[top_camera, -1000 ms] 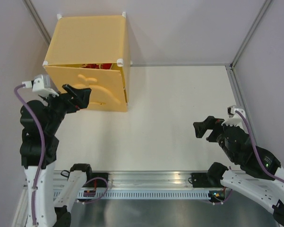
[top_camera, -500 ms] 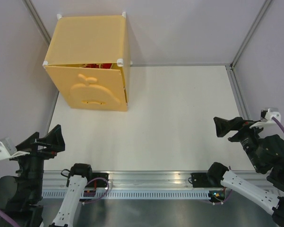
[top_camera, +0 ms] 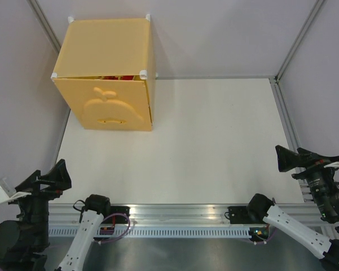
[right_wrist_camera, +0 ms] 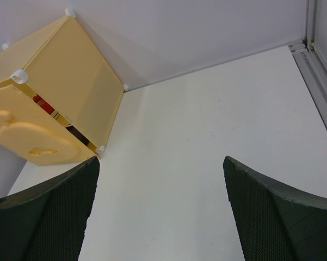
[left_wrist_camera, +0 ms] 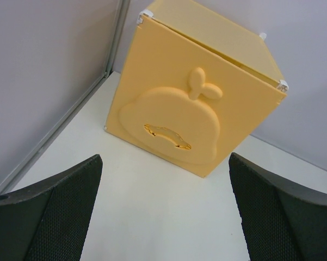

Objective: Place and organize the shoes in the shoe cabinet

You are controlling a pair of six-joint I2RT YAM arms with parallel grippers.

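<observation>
One yellow-orange shoe cabinet (top_camera: 104,48) stands at the far left corner of the white table (top_camera: 214,130), and its single apple-embossed door (top_camera: 110,107) is almost shut. Only a sliver of red shoes (top_camera: 114,78) shows through the slit along the door's top edge, so the shoes inside cannot be counted. There are two grippers. The left gripper (top_camera: 47,174) and the right gripper (top_camera: 290,158) both have jaws spread wide and hold nothing. A second ago the left gripper hovered at the cabinet door and the right hung over the table. Both now sit back at the near corners, and the cabinet has not moved.
</observation>
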